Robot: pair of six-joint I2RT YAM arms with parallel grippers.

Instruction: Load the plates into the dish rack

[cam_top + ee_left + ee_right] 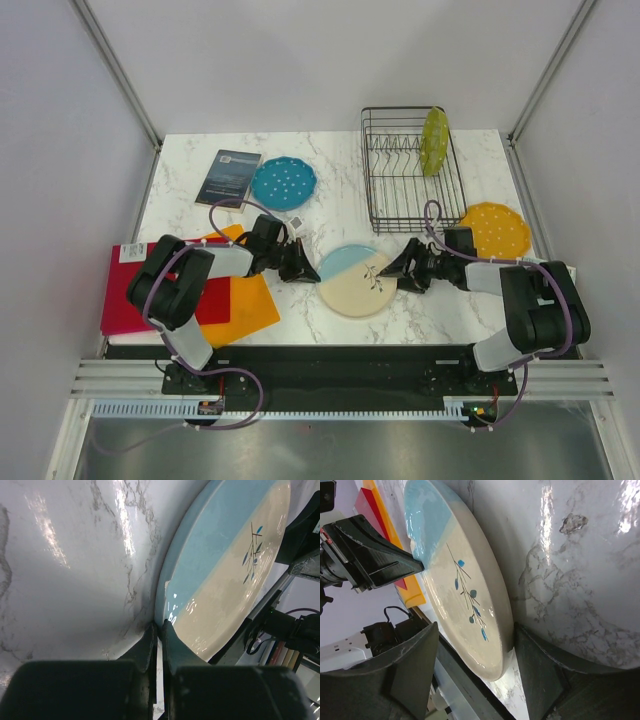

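Observation:
The cream plate with a blue segment and leaf sprig lies at the table's middle front. My left gripper is shut, its tips pressed against the plate's blue rim. My right gripper is open around the opposite rim: in the right wrist view one finger sits under the plate's edge and the other above it. The lime-green plate stands upright in the black wire dish rack. The teal plate and the orange plate lie flat on the table.
A dark booklet lies at the back left. A red sheet and an orange sheet lie under the left arm. A small white tag sits by the left gripper. The rack's left slots hold nothing.

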